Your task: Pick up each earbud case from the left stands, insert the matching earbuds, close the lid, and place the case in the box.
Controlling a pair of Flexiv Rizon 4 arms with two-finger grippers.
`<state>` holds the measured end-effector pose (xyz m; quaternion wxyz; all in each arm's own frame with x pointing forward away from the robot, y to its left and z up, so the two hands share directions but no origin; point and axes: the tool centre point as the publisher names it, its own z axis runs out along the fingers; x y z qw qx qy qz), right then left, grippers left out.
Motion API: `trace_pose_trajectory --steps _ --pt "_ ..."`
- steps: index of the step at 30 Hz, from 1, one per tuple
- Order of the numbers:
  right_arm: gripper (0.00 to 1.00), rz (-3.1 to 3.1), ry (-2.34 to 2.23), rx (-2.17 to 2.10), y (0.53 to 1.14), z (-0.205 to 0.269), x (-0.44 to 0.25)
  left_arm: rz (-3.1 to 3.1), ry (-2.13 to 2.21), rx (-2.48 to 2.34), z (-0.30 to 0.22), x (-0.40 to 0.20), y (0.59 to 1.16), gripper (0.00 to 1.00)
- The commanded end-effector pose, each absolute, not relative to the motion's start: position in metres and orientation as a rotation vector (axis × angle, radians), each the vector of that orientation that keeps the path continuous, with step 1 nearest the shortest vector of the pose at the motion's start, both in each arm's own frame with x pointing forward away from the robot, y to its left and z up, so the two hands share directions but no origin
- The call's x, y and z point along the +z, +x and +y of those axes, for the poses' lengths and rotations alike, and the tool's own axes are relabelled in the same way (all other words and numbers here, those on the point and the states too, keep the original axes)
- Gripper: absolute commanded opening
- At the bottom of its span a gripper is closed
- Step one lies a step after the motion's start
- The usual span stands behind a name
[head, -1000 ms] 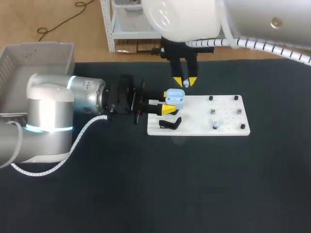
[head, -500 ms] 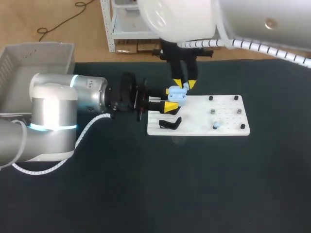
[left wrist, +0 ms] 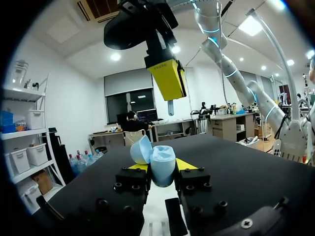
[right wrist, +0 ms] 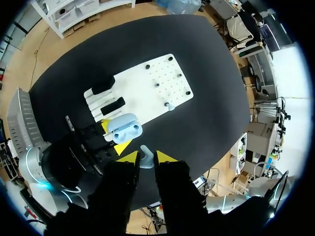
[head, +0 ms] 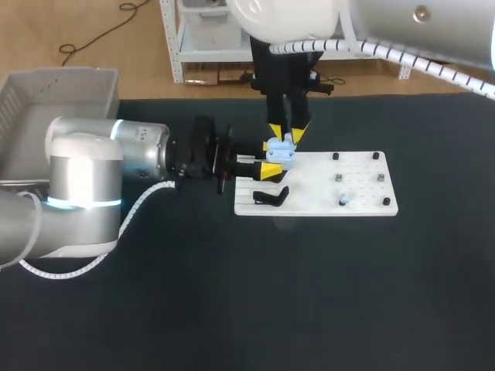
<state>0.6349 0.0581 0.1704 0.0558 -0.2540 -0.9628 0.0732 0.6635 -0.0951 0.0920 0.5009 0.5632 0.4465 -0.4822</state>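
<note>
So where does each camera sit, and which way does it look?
Head view: above and behind, looking down on the table; left arm and right arm show.
Left wrist view: on the left wrist, looking level along the left gripper, shut on the open blue case.
Right wrist view: on the right wrist, looking down past the right gripper, holding an earbud.
Shared: both wrist views show the case.

Earbud case [head: 279,153]: smooth pale-blue plastic. Tabletop [head: 232,294]: matt black, cloth-like. Base board [head: 360,189]: matt white plastic.
</note>
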Motion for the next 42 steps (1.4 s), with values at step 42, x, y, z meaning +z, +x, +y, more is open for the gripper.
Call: trace_pose_trajectory --steps 42 --pt "0.00 -2.892 -0.788 0.300 0.651 0.068 0.142 1.096 1.335 -1.178 -0.088 0.087 0.657 0.00"
